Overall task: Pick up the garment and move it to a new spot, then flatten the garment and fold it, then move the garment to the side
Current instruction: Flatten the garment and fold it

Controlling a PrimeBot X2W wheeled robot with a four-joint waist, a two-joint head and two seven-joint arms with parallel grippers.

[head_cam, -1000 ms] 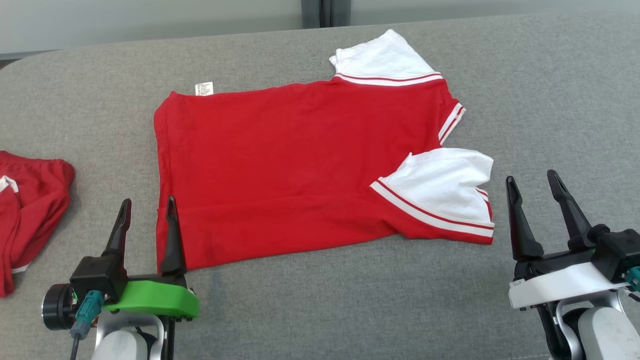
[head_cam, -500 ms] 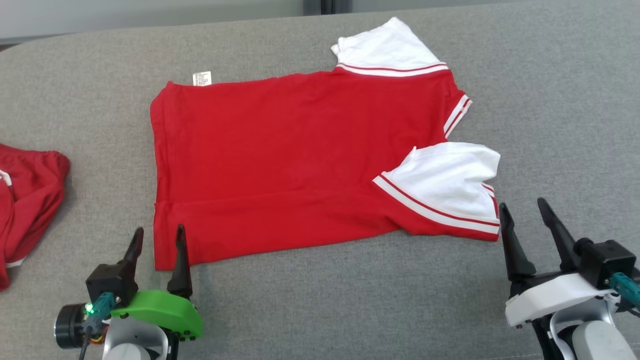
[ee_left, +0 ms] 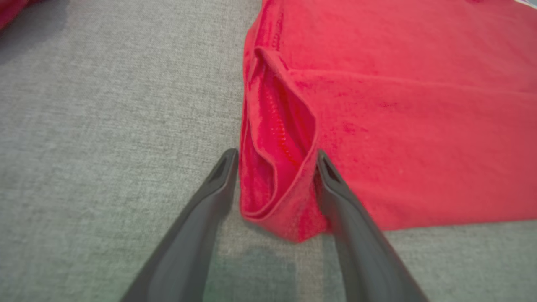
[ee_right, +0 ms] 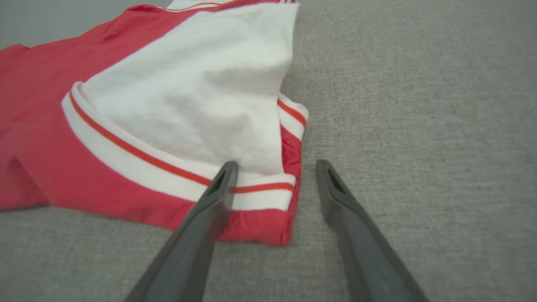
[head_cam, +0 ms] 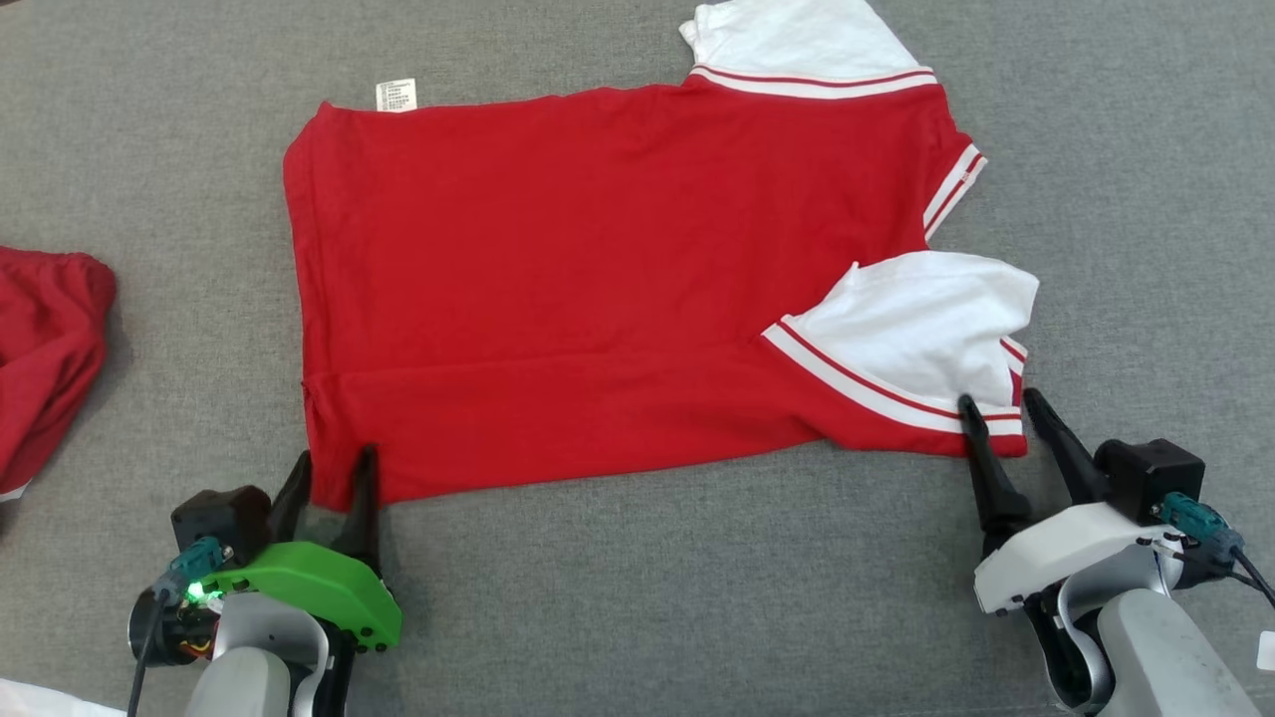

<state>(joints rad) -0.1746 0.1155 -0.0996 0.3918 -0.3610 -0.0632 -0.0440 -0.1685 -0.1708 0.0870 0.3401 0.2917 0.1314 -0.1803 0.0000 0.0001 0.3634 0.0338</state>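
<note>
L gripper, lower left of head view: fingers apart, pointing up-frame, straddling the lower-left hem corner of the red shirt. In L wrist view the L gripper has that corner bunched and gaping between the fingers; one finger touches the cloth, the other sits just beside it, not clamped. Green wrist shell behind, pale forearm rising from bottom edge. R gripper, lower right: fingers also apart, leaning up and slightly left. In R wrist view the R gripper has one finger over the striped cuff band and the other over bare grey surface, sleeve corner between them. White wrist shell and grey forearm behind. Shirt lies flat mid-frame on the grey surface, white sleeves at upper right and right, white label at its upper left. Second red garment at left edge, well apart.
</note>
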